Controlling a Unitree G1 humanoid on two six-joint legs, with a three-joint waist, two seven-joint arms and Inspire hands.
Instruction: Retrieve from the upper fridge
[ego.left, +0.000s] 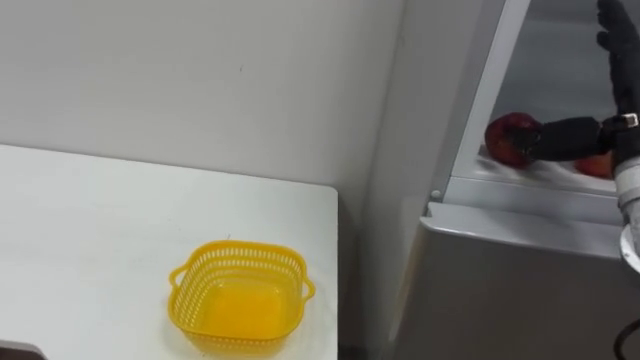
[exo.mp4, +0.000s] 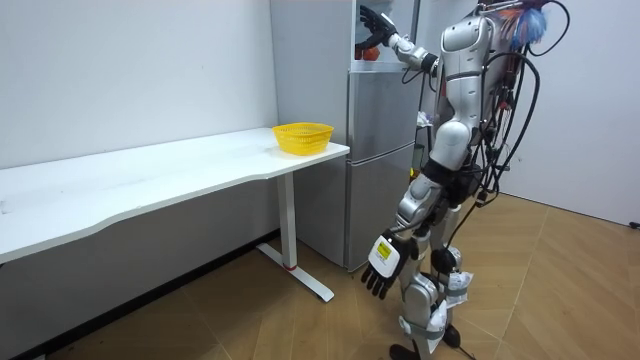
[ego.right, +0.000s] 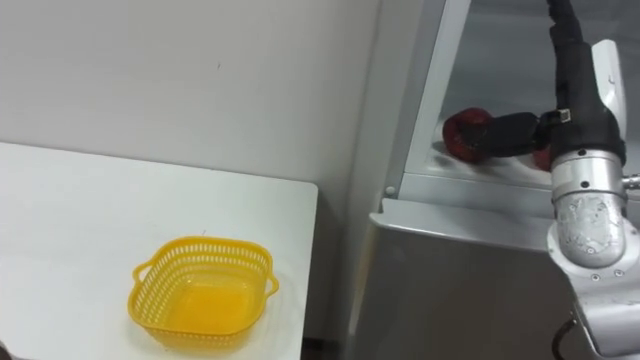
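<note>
Low in the room view, your left hand (exo.mp4: 384, 262) hangs beside the leg, fingers loosely spread. At bottom centre of the eye views, the yellow basket (ego.left: 238, 250) sits near the right edge of the white surface (ego.left: 90, 240). Further back, at upper right, your right hand (ego.left: 572, 138) is inside the fridge (ego.left: 520, 280), fingers straight, thumb seemingly resting against the red apple (ego.left: 508, 138) on the upper shelf, not closed round it
</note>
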